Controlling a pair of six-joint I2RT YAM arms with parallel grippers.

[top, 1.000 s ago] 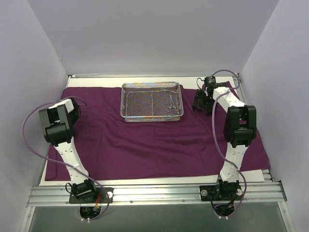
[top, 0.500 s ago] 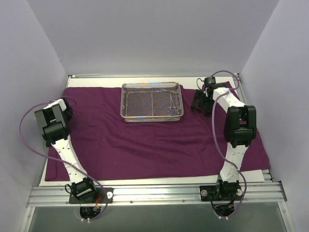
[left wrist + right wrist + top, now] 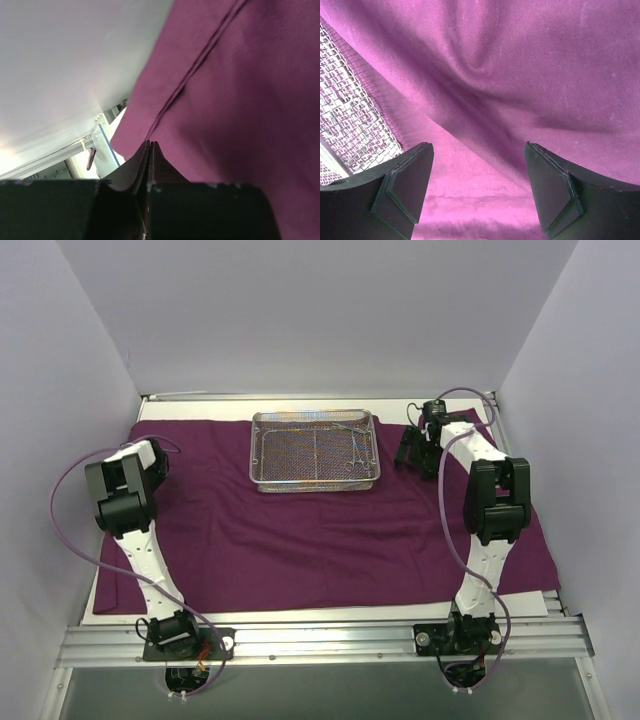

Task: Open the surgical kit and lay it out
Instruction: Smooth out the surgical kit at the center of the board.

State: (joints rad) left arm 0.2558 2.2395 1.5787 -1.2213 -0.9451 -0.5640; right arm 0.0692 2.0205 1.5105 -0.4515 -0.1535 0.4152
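The dark purple cloth wrap lies spread flat over most of the table. The silver wire-mesh tray stands on its far middle part. Thin metal scissor-like instruments lie in the tray's right half. My right gripper is open and empty just right of the tray, low over the cloth. In the right wrist view the open gripper hangs over rumpled cloth, with the tray's mesh at the left. My left gripper is shut with nothing visible in it, above the cloth's left hem.
White walls close in the left, back and right sides. An aluminium rail carrying the arm bases runs along the near edge. A strip of white table shows in front of the cloth. A metal frame post stands beyond the cloth's corner.
My left arm swung out to the left and has come back right, close to where it was a second ago. The right arm, tray and cloth have barely moved.
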